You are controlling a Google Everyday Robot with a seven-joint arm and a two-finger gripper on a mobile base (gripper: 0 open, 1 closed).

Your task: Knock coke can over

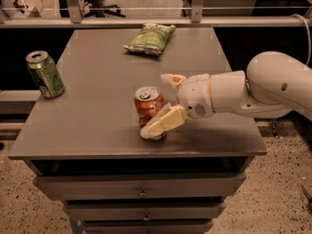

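Note:
The red coke can (pixel 147 103) with a silver top stands upright on the grey table (pixel 97 106), near its front edge. My gripper (pixel 155 105) comes in from the right on a white arm (pixel 253 89) and is open. Its near finger (pixel 163 122) crosses the lower front of the can and looks to touch it. Its far finger (pixel 170 79) is just behind and to the right of the can's top. The can sits between the two fingers.
A green can (pixel 45 74) stands upright near the table's left edge. A green chip bag (pixel 150 38) lies at the back middle. A rail (pixel 146 21) runs behind the table. Drawers (pixel 141 191) are below the front edge.

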